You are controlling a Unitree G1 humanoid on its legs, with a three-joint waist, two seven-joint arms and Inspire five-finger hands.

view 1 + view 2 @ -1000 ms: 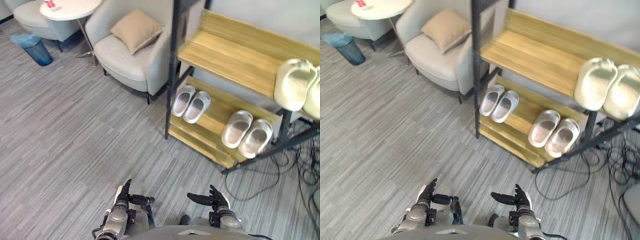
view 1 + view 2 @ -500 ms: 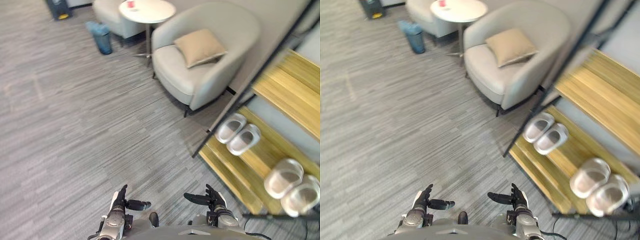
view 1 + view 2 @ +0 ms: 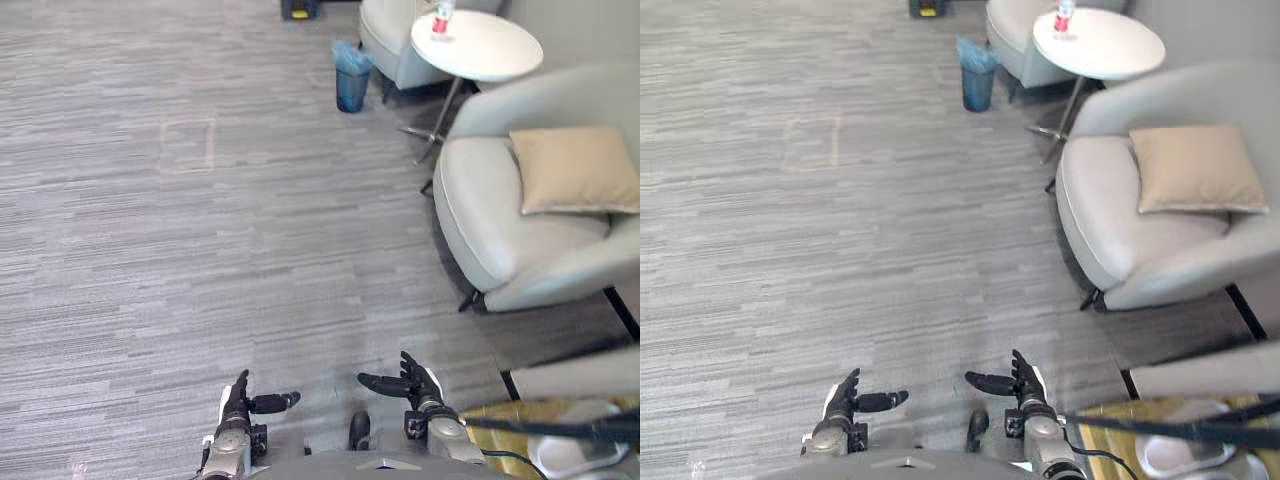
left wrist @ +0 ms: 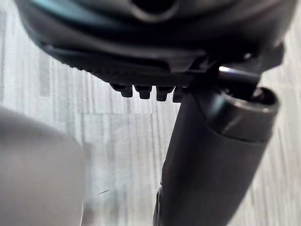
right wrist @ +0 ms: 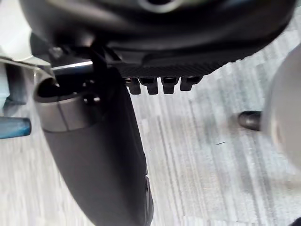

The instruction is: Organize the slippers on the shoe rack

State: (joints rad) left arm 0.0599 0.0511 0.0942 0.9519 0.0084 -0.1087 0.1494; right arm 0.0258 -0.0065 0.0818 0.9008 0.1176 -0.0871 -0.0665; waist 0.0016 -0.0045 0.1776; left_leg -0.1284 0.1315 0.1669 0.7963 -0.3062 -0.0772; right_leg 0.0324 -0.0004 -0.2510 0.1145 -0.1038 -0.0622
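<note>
Left robot hand [image 3: 238, 405] and right robot hand [image 3: 415, 385] hang wide and empty, well above the floor [image 3: 200, 250], likely since nothing needs carrying; a slipper [image 3: 566, 455] rests on the shoe rack [image 3: 505, 447] just right of the right robot hand.

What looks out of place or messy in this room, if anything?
Nothing much. The cushion lies on the armchair, the bottle stands upright on the round table, and the blue bin is upright. Only a faint square mark shows on the carpet.
</note>
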